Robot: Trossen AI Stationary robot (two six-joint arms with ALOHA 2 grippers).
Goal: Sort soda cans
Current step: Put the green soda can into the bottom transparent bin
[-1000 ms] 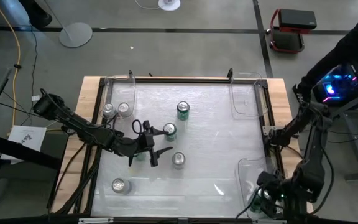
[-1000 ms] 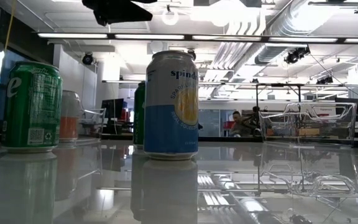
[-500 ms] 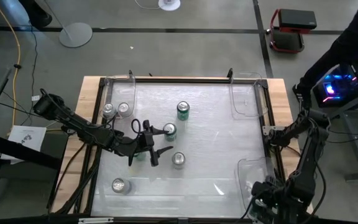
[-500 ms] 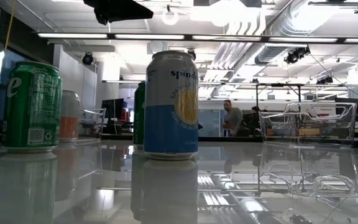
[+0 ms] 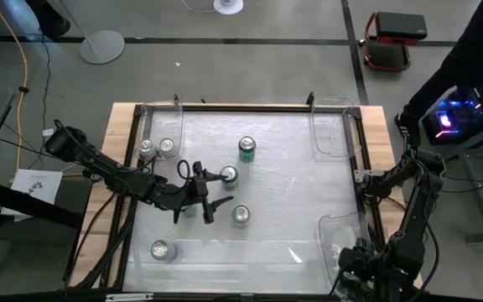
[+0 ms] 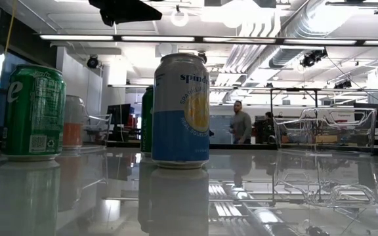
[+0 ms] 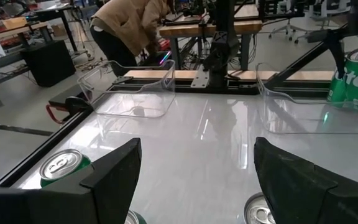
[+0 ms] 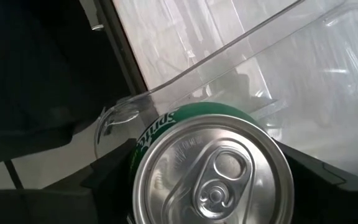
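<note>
Figure: Green soda can (image 8: 213,168) gripped over the corner of the nearest clear bin (image 5: 332,225), ready for sorting.

In the last second I have lowered the right gripper (image 5: 357,267) slightly over this bin. Its fingers are closed wide on the can's sides, so I judge the can lifted and not yet deposited. The visible part of this bin holds nothing. The bin directly beyond it (image 5: 315,134) is empty. The bin diagonally across from it (image 5: 153,113) has two silver-topped cans (image 5: 147,149) at its mouth. Well to the left of the nearest bin, the left gripper (image 5: 219,191) hangs unmoved, fingers spread and empty, among the loose cans (image 5: 241,215) awaiting sorting.
</note>
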